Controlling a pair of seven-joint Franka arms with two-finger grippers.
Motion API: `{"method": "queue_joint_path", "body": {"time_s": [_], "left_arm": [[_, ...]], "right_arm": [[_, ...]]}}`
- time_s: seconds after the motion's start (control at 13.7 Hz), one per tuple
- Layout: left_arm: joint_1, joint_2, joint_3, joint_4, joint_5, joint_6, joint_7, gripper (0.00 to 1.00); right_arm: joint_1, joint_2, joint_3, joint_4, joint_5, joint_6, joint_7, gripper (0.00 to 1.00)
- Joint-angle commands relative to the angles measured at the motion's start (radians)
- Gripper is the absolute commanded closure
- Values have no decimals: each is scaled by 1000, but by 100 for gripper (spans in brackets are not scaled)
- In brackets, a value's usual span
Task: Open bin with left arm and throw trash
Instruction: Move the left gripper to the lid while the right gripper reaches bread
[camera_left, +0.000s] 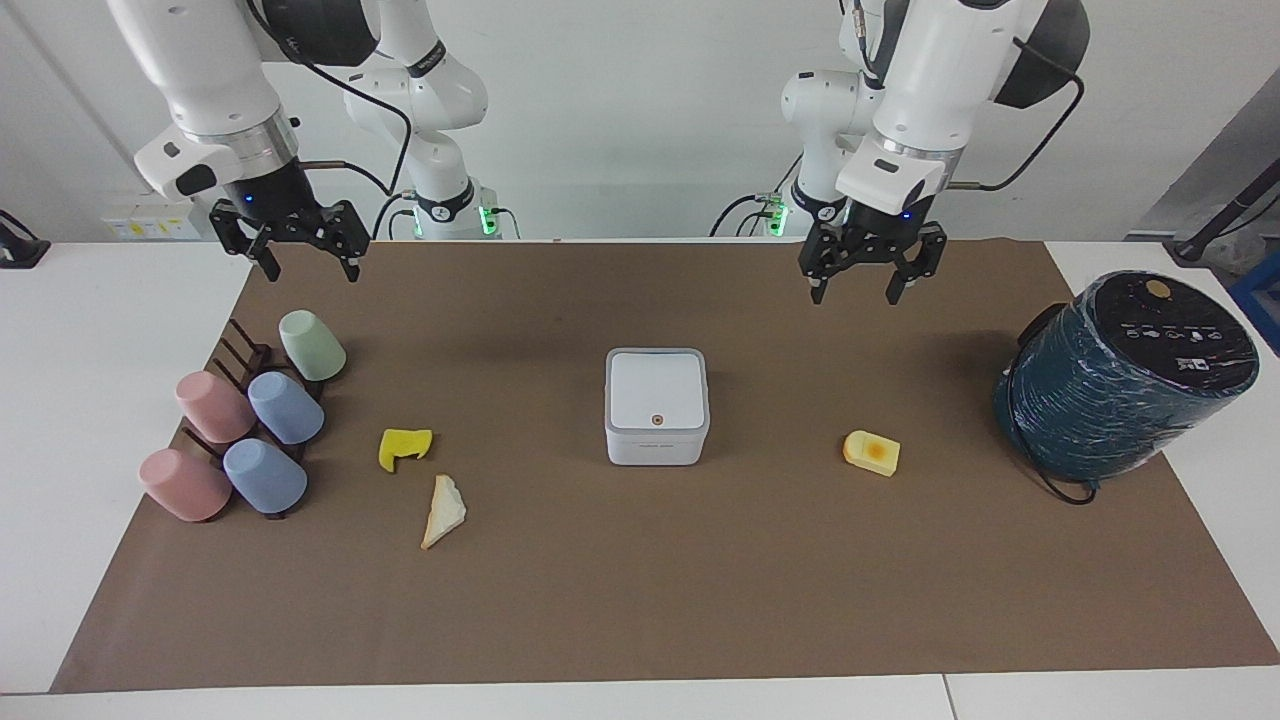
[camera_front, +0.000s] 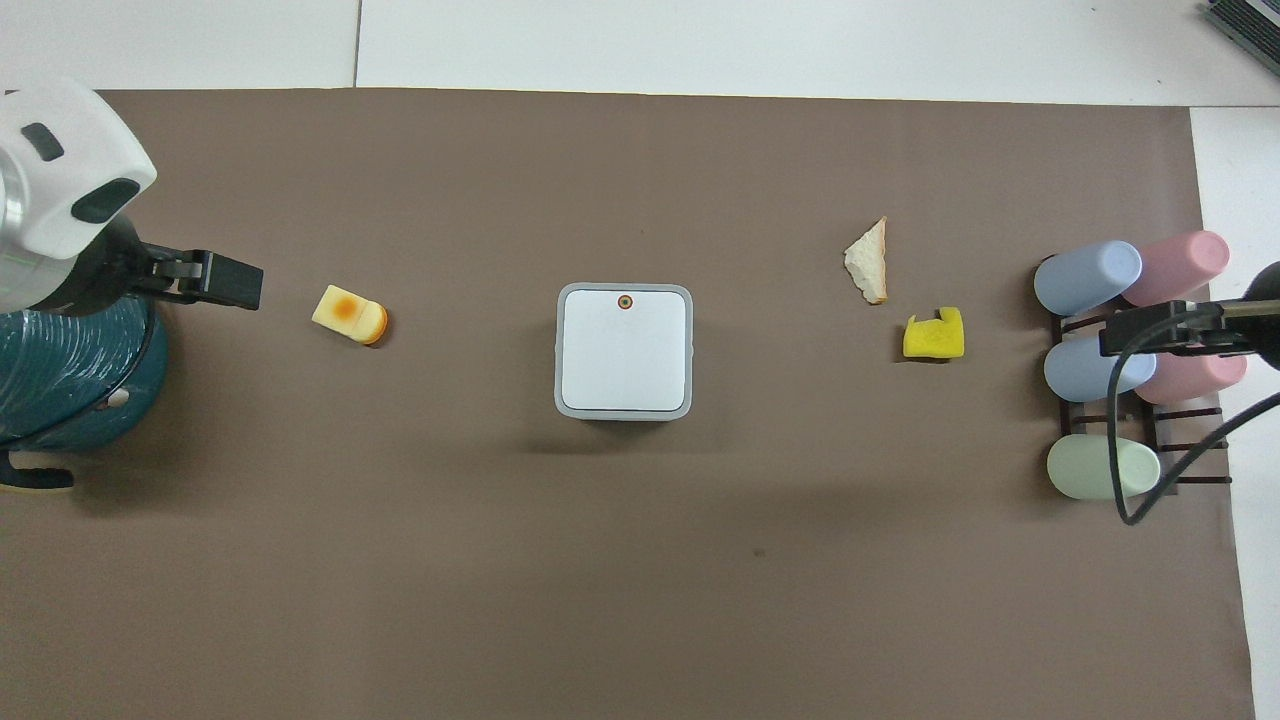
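The white square bin (camera_left: 656, 405) stands shut in the middle of the brown mat, and it also shows in the overhead view (camera_front: 624, 350). The yellow block with an orange spot (camera_left: 872, 452) lies toward the left arm's end. The curled yellow scrap (camera_left: 404, 446) and the bread triangle (camera_left: 443, 512) lie toward the right arm's end. My left gripper (camera_left: 855, 292) is open and empty, raised over the mat between the bin and the teal cylinder. My right gripper (camera_left: 310, 272) is open and empty, raised over the mat's edge near the cups.
A big dark teal cylinder (camera_left: 1125, 375) with a black cable stands at the left arm's end of the mat. Several pastel cups lie on a dark rack (camera_left: 245, 352) at the right arm's end. White table (camera_left: 80, 330) surrounds the mat.
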Motion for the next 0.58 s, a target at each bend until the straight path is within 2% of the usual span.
{"method": "queue_joint_path", "body": {"time_s": [0.0, 0.07, 0.15, 0.22, 0.36, 0.51], "left_arm": [[-51, 50, 14, -22, -21, 94, -114, 0], [-74, 76, 14, -22, -21, 132, -156, 6], [-82, 93, 12, -23, -21, 160, -190, 16], [-91, 109, 12, -20, -21, 185, -217, 31], [-100, 133, 12, -19, -21, 223, -247, 66], [-117, 149, 12, -23, -23, 269, -288, 96]], "right_arm": [[-1, 28, 2, -29, 18, 89, -27, 0], [1, 62, 2, -29, 21, 120, -31, 0], [9, 99, 2, -28, 27, 160, -39, 0], [22, 135, 2, -28, 36, 216, -48, 0], [33, 209, 2, -26, 36, 307, -59, 0], [42, 292, 2, -26, 37, 417, -102, 0]]}}
